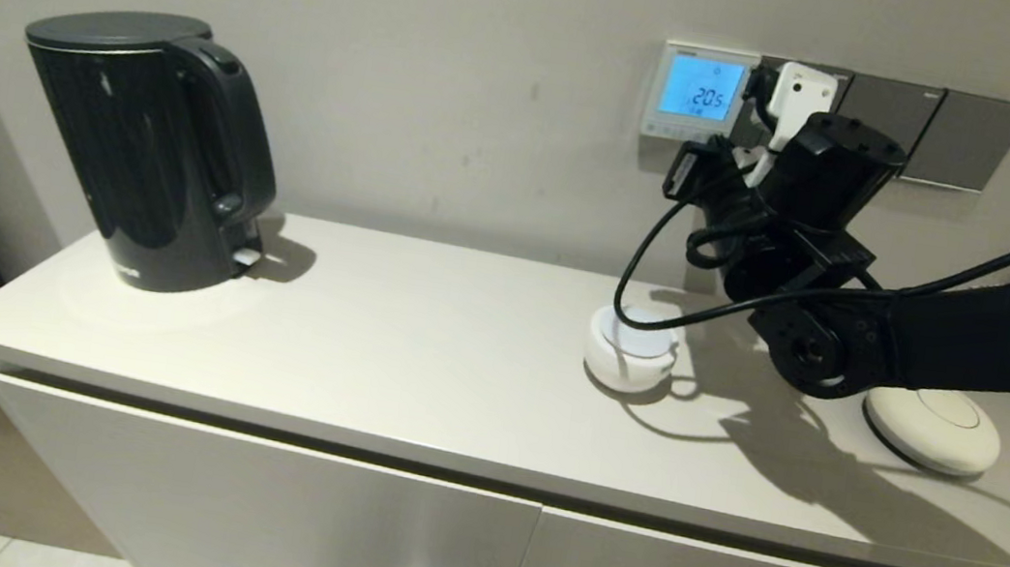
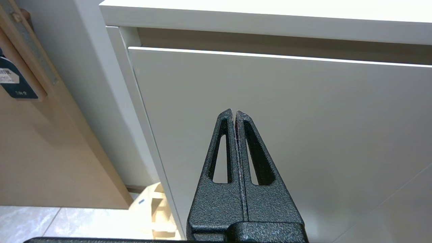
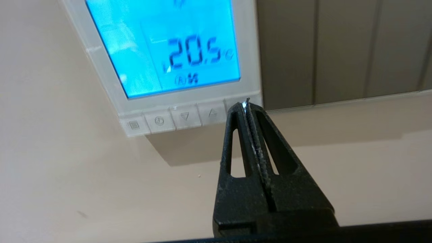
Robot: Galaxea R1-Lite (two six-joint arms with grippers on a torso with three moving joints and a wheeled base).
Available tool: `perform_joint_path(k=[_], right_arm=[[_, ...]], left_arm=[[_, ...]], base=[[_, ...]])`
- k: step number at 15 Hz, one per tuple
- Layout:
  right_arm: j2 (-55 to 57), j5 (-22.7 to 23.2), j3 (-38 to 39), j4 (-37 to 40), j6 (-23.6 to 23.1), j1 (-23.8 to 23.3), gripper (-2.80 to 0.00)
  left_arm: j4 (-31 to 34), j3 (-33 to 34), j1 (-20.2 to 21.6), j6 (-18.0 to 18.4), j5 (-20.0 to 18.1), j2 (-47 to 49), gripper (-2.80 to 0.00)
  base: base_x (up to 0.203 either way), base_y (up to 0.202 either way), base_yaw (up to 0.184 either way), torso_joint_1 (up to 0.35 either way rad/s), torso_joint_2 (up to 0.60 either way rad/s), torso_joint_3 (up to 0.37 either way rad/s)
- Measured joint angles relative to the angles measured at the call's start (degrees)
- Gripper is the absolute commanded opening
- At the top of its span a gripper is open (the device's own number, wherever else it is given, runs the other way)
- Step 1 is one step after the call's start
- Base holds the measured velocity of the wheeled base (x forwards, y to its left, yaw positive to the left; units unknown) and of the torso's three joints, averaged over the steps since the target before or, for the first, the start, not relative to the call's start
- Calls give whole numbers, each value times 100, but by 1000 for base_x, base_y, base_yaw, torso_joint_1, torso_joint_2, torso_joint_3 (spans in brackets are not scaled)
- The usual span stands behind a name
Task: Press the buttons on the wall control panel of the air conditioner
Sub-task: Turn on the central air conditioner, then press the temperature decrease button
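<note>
The white-framed control panel (image 1: 701, 94) hangs on the wall, its screen glowing blue with "20.5". In the right wrist view the panel (image 3: 101, 67) fills the upper part, with a row of pale grey buttons (image 3: 172, 117) under the screen. My right gripper (image 3: 245, 103) is shut and empty; its tips sit at the button at the row's end nearest the dark plates and cover it. In the head view the right arm (image 1: 805, 226) reaches up to the panel's lower right corner. My left gripper (image 2: 234, 113) is shut and empty, low in front of the cabinet door.
Dark grey switch plates (image 1: 935, 130) adjoin the panel. On the white cabinet top (image 1: 419, 341) stand a black kettle (image 1: 148, 144), a small white round holder (image 1: 633, 349) and a white disc (image 1: 933, 428).
</note>
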Motion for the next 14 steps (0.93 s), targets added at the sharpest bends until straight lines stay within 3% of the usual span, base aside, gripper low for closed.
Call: perform_joint_path(k=[8,14], right_arm=[[-442,-16,292,-20,-2,440,-280],[-341,-13,243,-15,-20,493,-280]], left_arm=[[0,0,0,0,-1,0,-280],[0,0,-2,0,-2,0,-280]], base=[[0,0,0,0,0,0],[0,0,0,0,0,0]])
